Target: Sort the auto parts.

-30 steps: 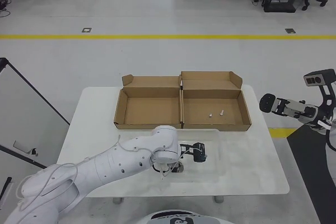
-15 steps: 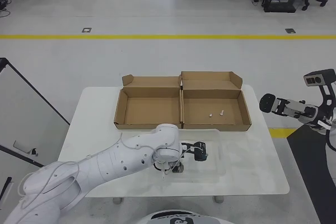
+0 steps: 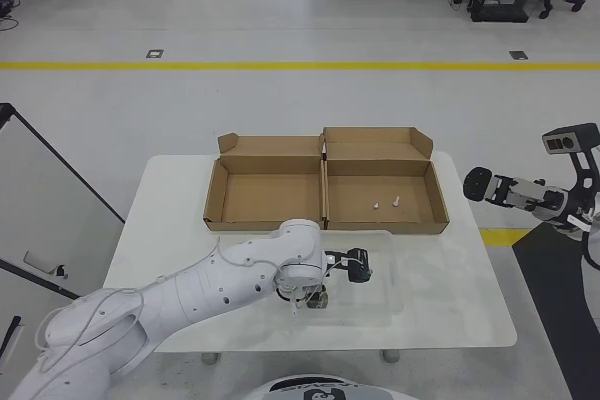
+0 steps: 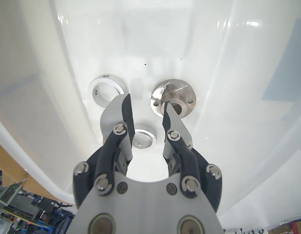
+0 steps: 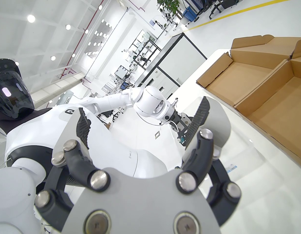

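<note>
My left gripper (image 4: 146, 102) hangs open inside a clear plastic tray (image 4: 250, 79) at the table's front middle (image 3: 392, 262). Three metal parts lie on the tray floor. A flanged hub (image 4: 179, 91) has one fingertip (image 4: 167, 113) at its bore. A plain ring collar (image 4: 106, 89) sits just beyond the other finger. A second ring (image 4: 143, 138) lies between the fingers, nearer the wrist. From above, the left gripper (image 3: 318, 294) points down into the tray. My right gripper (image 5: 140, 120) is open and holds nothing; it hovers off the table's right edge (image 3: 483, 186).
Two open cardboard boxes stand side by side at the back of the table: the left box (image 3: 265, 198) looks bare, the right box (image 3: 420, 195) holds two small white parts (image 3: 388, 201). A black-framed panel (image 3: 40, 200) stands left of the table.
The left wrist has shifted slightly toward the boxes within the tray. The right arm has not moved.
</note>
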Action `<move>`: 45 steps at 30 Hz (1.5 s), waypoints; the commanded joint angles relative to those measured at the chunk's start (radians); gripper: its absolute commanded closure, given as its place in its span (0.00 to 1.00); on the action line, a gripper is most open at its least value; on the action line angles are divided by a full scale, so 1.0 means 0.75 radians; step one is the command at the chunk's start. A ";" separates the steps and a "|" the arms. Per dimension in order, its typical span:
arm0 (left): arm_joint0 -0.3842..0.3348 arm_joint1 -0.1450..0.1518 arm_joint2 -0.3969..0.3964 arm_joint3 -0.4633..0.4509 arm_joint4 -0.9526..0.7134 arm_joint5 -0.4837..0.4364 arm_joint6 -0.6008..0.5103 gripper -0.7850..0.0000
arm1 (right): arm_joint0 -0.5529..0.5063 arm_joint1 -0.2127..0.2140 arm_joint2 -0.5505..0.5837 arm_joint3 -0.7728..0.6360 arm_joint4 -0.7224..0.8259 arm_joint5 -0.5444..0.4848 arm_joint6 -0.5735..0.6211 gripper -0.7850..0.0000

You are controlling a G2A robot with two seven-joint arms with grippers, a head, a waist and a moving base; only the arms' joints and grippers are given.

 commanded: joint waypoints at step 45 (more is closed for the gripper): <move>0.035 0.046 -0.023 -0.080 -0.001 0.013 -0.033 0.54 | 0.000 0.000 0.000 0.000 0.000 0.000 0.000 0.00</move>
